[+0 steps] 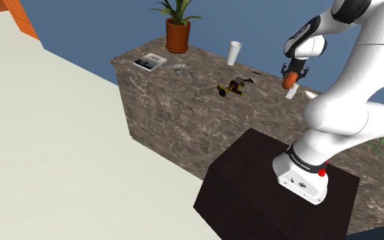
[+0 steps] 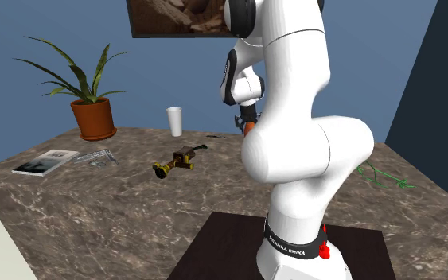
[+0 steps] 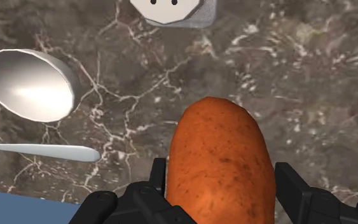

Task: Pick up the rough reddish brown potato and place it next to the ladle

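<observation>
One brown marbled counter [image 1: 170,112] meets blue walls [image 1: 101,27]; above it the hand [image 3: 222,177] clamps the potato [image 3: 219,146].

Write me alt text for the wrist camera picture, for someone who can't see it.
A rough reddish-brown potato is clasped in the black two-finger gripper, over a brown marbled countertop. A shiny silver ladle bowl lies on the counter to one side, and a white octagonal object with holes sits beyond the fingertips.
</observation>
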`<action>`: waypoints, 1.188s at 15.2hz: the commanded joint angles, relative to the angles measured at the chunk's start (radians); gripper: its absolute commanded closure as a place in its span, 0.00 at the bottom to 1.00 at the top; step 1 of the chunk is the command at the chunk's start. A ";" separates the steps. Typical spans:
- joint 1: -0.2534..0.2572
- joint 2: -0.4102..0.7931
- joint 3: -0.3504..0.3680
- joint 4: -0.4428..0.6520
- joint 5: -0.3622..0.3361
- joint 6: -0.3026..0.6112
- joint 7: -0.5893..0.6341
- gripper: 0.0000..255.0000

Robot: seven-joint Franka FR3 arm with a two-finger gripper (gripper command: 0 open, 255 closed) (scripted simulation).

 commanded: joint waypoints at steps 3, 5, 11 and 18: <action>0.000 0.013 0.001 -0.006 0.001 -0.006 0.001 0.00; 0.000 0.013 0.001 -0.006 0.000 -0.007 0.002 0.00; 0.025 -0.096 -0.009 -0.019 -0.019 -0.103 0.011 0.00; 0.025 -0.096 -0.009 -0.019 -0.019 -0.103 0.011 0.00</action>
